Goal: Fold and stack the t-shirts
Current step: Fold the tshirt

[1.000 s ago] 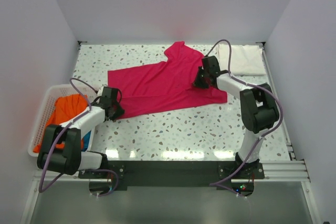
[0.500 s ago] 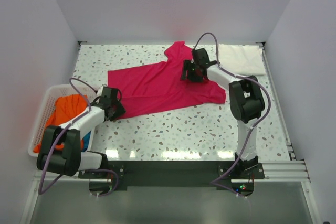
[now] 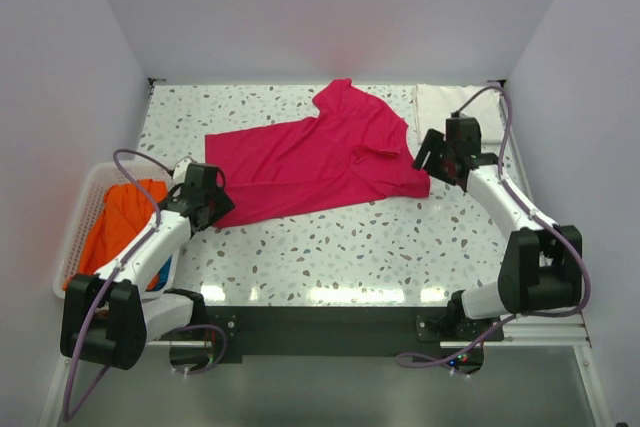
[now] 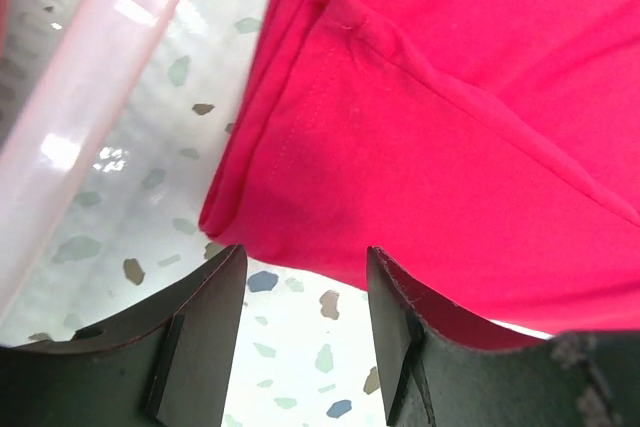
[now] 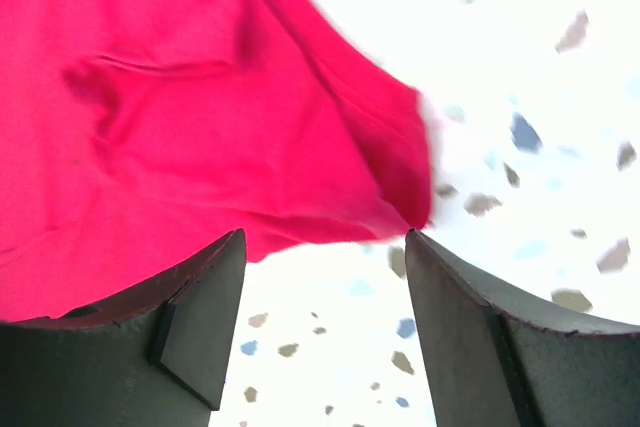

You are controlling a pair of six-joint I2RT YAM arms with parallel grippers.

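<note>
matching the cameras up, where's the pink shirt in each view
top: pink shirt spread across the middle, toward the back
left wrist: pink shirt fills the upper right
right wrist: pink shirt fills the upper left
shared landmark: the speckled table under its edge

Speckled terrazzo table (image 3: 400, 237) (plain white walls (image 3: 330, 7))

Your left pincer (image 4: 305, 267) hangs with jaws apart, nothing gripped. Both dark fingers (image 4: 205, 332) sit at the bottom of the frame. Just past them the magenta t-shirt (image 4: 450, 147) lies flat on the speckled desk (image 4: 140, 187), stitched hem corner pointing lower left. A pale basket rim (image 4: 95, 97) runs diagonally at upper left, near that corner.
</note>
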